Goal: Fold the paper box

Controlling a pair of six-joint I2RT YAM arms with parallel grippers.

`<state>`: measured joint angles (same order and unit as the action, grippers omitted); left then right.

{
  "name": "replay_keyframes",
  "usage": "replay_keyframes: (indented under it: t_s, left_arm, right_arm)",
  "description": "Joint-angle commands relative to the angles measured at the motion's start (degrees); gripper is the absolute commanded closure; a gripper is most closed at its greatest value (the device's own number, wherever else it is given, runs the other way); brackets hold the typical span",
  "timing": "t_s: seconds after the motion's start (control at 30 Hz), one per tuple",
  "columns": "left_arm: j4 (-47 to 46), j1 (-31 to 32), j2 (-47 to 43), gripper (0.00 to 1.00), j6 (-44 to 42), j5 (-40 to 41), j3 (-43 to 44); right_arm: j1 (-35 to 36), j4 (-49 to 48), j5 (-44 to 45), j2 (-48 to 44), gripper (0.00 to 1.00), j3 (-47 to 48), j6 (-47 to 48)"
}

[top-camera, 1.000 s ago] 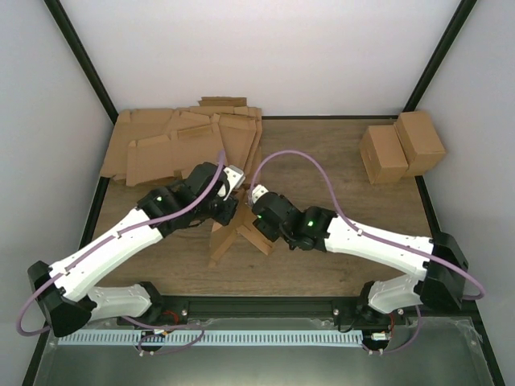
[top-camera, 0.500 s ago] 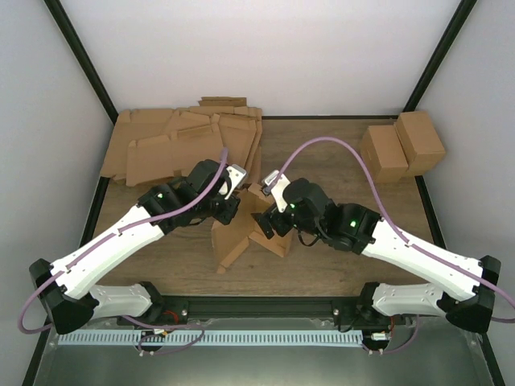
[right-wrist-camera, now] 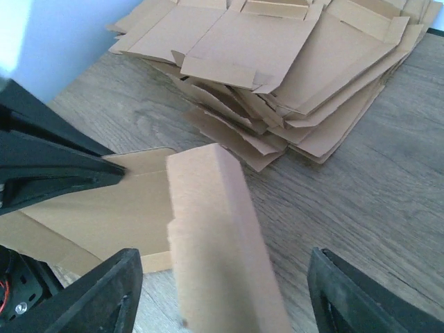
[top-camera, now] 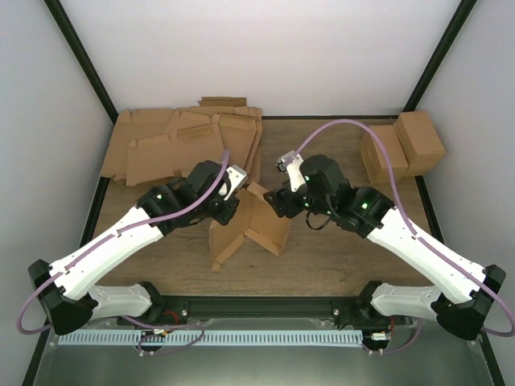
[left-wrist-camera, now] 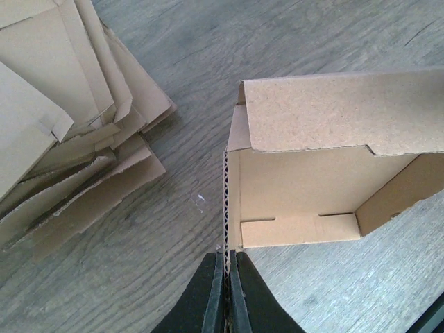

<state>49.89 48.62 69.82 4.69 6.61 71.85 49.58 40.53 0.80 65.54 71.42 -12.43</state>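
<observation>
The paper box (top-camera: 256, 223) is a brown cardboard piece, half folded, held above the table between both arms. My left gripper (top-camera: 234, 203) is shut on the thin corrugated edge of one box wall (left-wrist-camera: 226, 208), with the fingertips (left-wrist-camera: 217, 267) pinching it from both sides. The inside of the box (left-wrist-camera: 312, 180) shows a folded flap and slots. My right gripper (right-wrist-camera: 223, 267) is open to the right of the box (top-camera: 282, 201). A blurred box panel (right-wrist-camera: 215, 236) rises between its wide-set fingers (right-wrist-camera: 104, 291) without touching them.
A stack of flat die-cut cardboard sheets (top-camera: 185, 141) lies at the back left, also seen in the wrist views (left-wrist-camera: 62, 125) (right-wrist-camera: 277, 62). Two small blocky cartons (top-camera: 402, 145) stand at the back right. Black frame posts rise at the table's back corners.
The right arm has swung right and back, its gripper coming off the box's near side. The box is about as wide as before, with a panel still raised on its right. The left gripper kept its hold.
</observation>
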Motion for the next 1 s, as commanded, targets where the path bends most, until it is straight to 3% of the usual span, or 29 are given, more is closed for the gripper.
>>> replay_keyframes:
  t_s: [0.0,0.27,0.47,0.53,0.73,0.97]
  left_arm:
    - [-0.74,0.63,-1.73,0.96,-1.38,1.04,-0.55]
    - [-0.81,0.93,-1.88,0.96,-1.85,1.11,-0.86]
    - [-0.33,0.93,-1.47,0.96,-1.96,1.30,-0.28]
    - [0.04,0.98,-1.23,0.96,-1.89,1.08,0.11]
    - [0.46,0.97,-1.05,0.96,-1.70,0.96,0.73]
    - [2.16,0.99,0.45,0.96,-1.29,0.08,2.74]
  right_arm:
    - [-3.32,0.56,-6.76,-0.04,0.35,1.81,-1.43]
    - [-3.62,2.75,-8.94,3.94,0.45,0.75,0.50]
    - [-3.54,4.95,-11.02,6.18,0.57,0.83,3.51]
    - [-3.53,5.37,-11.06,6.36,0.65,0.59,4.08]
    - [-2.31,6.57,-6.86,7.74,0.63,-0.41,5.12]
    - [2.83,6.77,5.61,10.05,0.63,-2.22,5.17]
